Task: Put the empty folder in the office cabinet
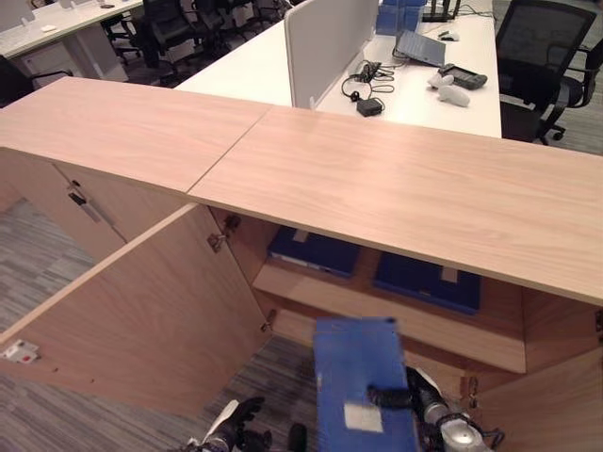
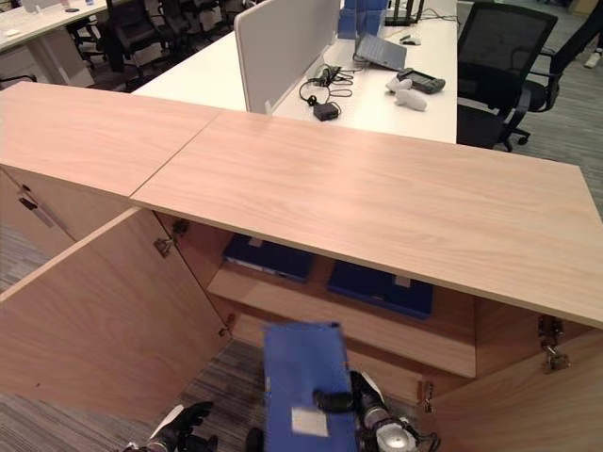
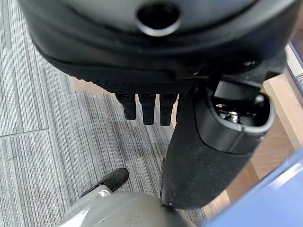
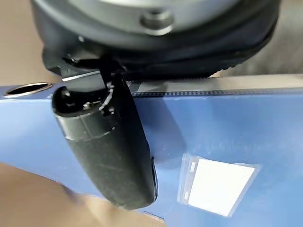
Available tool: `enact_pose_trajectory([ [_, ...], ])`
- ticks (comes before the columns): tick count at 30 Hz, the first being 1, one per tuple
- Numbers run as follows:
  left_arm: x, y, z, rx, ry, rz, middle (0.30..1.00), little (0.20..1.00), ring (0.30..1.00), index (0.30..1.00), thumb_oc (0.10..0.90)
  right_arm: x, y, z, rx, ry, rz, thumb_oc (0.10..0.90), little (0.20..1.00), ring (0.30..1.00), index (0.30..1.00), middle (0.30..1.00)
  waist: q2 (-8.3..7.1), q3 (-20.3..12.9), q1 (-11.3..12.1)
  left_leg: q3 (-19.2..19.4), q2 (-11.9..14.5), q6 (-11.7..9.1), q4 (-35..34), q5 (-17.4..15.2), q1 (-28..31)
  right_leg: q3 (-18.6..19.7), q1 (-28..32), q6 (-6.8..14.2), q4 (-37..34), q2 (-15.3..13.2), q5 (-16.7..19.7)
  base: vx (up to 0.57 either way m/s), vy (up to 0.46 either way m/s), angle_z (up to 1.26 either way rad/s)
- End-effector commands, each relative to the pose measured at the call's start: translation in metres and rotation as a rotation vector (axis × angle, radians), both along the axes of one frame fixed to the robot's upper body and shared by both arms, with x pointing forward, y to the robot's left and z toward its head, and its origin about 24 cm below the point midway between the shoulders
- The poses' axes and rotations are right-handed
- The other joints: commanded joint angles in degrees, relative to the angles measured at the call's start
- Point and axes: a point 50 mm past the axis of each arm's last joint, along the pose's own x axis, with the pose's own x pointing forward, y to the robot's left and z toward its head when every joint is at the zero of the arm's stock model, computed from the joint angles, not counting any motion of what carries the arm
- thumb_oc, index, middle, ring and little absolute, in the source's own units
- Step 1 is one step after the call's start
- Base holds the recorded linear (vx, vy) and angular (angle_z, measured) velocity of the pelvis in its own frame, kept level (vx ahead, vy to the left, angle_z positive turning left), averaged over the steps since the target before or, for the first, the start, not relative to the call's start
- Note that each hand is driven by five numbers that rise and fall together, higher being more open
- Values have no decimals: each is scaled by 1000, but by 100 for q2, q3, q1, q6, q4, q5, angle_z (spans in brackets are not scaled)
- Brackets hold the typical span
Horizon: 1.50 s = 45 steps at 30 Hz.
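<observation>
The right robot hand [image 1: 415, 400] comes in from the lower right of the frame and grasps the blue folder [image 1: 363, 386]. In the right wrist view its thumb [image 4: 111, 151] lies across the wide cover of the folder, close to the white label pocket [image 4: 218, 184], and the palm sits at the upper edge of the cover, so the hand is clamped on the folder. The folder stands upright at the lower middle of the frame, with the cover and label toward the camera, in front of the open office cabinet [image 1: 396, 188] and below its shelf [image 1: 377, 306].

On this shelf, under the wooden top, two other blue folders lie flat: one [image 1: 311, 250] at the left, one [image 1: 429, 281] at the right. The cabinet door [image 1: 132, 311] at the left of the frame is swung wide open.

The left robot hand [image 1: 236, 428] hangs low at the lower left of the frame, above the grey carpet [image 3: 42, 94]. In the left wrist view its fingers [image 3: 147, 108] are stretched out and they hold nothing.

Behind the cabinet, at the upper part of the frame, a white desk [image 1: 264, 71] carries a laptop [image 1: 421, 47].
</observation>
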Motion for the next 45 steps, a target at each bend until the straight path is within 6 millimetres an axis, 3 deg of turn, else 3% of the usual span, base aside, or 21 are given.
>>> enact_pose_trajectory([
  [1, 14, 19, 9, 33, -25, -16, 900, 900, 900, 900, 800, 59, -22, 54, 206, -362, -329, 400, 300, 300, 300, 300, -179, 50, 222, 62, 28, -13, -13, -655, 524, 345, -471, 369, 373, -305, 195, 0, 0, 0],
  [3, 15, 19, 10, 31, -28, -26, 900, 900, 900, 900, 800, 63, -36, 58, 295, -409, -502, 400, 300, 300, 300, 300, -164, 52, 254, 58, 16, -13, -13, -674, 519, 338, -469, 375, 371, -305, 182, 11, -8, 2],
  [4, 15, 19, 10, 31, -28, -26, 900, 900, 900, 900, 800, 63, -36, 58, 295, -409, -502, 400, 300, 300, 300, 300, -164, 54, 256, 59, 16, -13, -13, -675, 520, 339, -469, 375, 372, -305, 182, 0, 0, 0],
  [6, 14, 16, 10, 9, -27, -20, 900, 900, 900, 900, 800, 72, -57, 70, 372, -483, -695, 400, 300, 300, 300, 300, -134, 65, 281, 43, 8, -8, -13, -683, 498, 331, -482, 382, 370, -303, 171, 0, 0, 0],
  [9, 16, 14, 11, -9, -33, -21, 900, 900, 900, 900, 800, 78, -75, 82, 410, -558, -827, 400, 300, 300, 300, 300, -105, 96, 315, 22, -1, 0, -13, -684, 469, 322, -509, 386, 390, -303, 151, 0, 0, 0],
  [11, 18, 13, 12, -17, -33, -28, 900, 900, 900, 900, 800, 82, -99, 94, 407, -606, -957, 400, 300, 300, 300, 300, -62, 101, 335, 1, -21, 5, -13, -693, 421, 299, -555, 392, 390, -307, 137, 8, -5, 2],
  [18, 23, 9, 13, -28, -38, -38, 900, 900, 900, 900, 800, 90, -121, 113, 441, -686, -1106, 400, 300, 300, 300, 300, 15, 164, 374, -55, -39, 13, -13, -680, 315, 285, -666, 401, 457, -308, 97, -2, -2, 0],
  [20, 26, 5, 14, -35, -49, -58, 900, 900, 900, 900, 800, 99, -131, 130, 457, -740, -1143, 400, 300, 300, 300, 300, 79, 229, 389, -67, -49, 14, -13, -664, 242, 280, -764, 409, 509, -321, 90, -31, 1, 5],
  [22, 38, -2, 20, -47, -83, -136, 900, 900, 900, 900, 800, 119, -142, 161, 483, -821, -1142, 400, 300, 300, 300, 300, 201, 366, 437, -70, -55, 18, -13, -616, 102, 303, -995, 414, 647, -325, 68, -69, 15, 14],
  [24, 41, -3, 22, -42, -89, -172, 900, 900, 900, 900, 800, 125, -143, 173, 488, -852, -1124, 400, 300, 300, 300, 300, 231, 398, 449, -67, -56, 22, -13, -601, 67, 317, -1065, 413, 689, -324, 65, -51, 23, 4],
  [25, 47, -8, 26, -37, -104, -250, 900, 900, 900, 900, 800, 137, -146, 195, 503, -905, -1104, 400, 300, 300, 300, 300, 302, 477, 482, -49, -54, 26, -13, -566, -23, 343, -1220, 410, 780, -343, 60, -72, 35, 5],
  [27, 50, -11, 28, -35, -107, -295, 900, 900, 900, 900, 800, 148, -150, 220, 521, -962, -1087, 400, 300, 300, 300, 300, 378, 547, 554, -31, -47, 30, -2, -519, -145, 371, -1397, 404, 884, -357, 45, -62, 30, 0],
  [28, 52, -12, 28, -36, -111, -296, 900, 900, 900, 900, 800, 149, -151, 222, 521, -966, -1087, 400, 300, 300, 300, 300, 385, 555, 562, -24, -47, 30, -1, -514, -163, 380, -1427, 403, 902, -358, 41, -59, 25, -7],
  [32, 55, -20, 29, -65, -117, -310, 900, 900, 900, 900, 800, 171, -151, 282, 550, -1083, -1014, 400, 300, 300, 300, 300, 555, 740, 701, 24, -32, 24, 62, -399, -502, 469, -1919, 383, 1228, -414, 4, -57, 26, -5],
  [33, 57, -21, 29, -68, -120, -309, 900, 900, 900, 900, 800, 171, -151, 284, 549, -1086, -1013, 400, 300, 300, 300, 300, 562, 737, 706, 30, -34, 24, 68, -397, -529, 478, -1959, 382, 1251, -416, -1, -37, 10, -11],
  [34, 56, -23, 29, -69, -114, -329, 900, 900, 900, 900, 800, 176, -149, 304, 556, -1131, -980, 400, 300, 300, 300, 300, 618, 778, 763, 29, -35, 19, 135, -382, -683, 490, -2123, 381, 1351, -450, -21, -20, 2, -13],
  [36, 57, -24, 29, -72, -118, -329, 900, 900, 900, 900, 800, 177, -150, 307, 555, -1135, -978, 400, 300, 300, 300, 300, 626, 769, 767, 32, -39, 19, 157, -387, -731, 498, -2178, 381, 1385, -455, -31, -9, 1, -6],
  [38, 57, -25, 29, -73, -111, -355, 900, 900, 900, 900, 800, 181, -152, 352, 535, -1220, -928, 400, 300, 300, 300, 300, 754, 810, 862, 5, -56, -8, 267, -357, -1063, 487, -2532, 368, 1576, -517, -72, 12, 4, 3],
  [41, 57, -26, 30, -77, -112, -358, 900, 900, 900, 900, 800, 182, -151, 362, 532, -1237, -911, 400, 300, 300, 300, 300, 776, 800, 879, 4, -64, -19, 277, -352, -1140, 483, -2594, 364, 1590, -525, -91, 28, -5, 10],
  [42, 54, -26, 30, -85, -103, -372, 900, 900, 900, 900, 800, 180, -154, 385, 520, -1286, -886, 400, 300, 300, 300, 300, 858, 817, 930, -45, -79, -40, 272, -330, -1253, 470, -2720, 354, 1629, -542, -116, 30, -4, 8],
  [45, 53, -27, 29, -91, -99, -372, 900, 900, 900, 900, 800, 178, -155, 400, 515, -1319, -878, 400, 300, 300, 300, 300, 917, 822, 952, -66, -99, -51, 252, -319, -1319, 459, -2813, 343, 1673, -549, -128, 25, -3, 3],
])
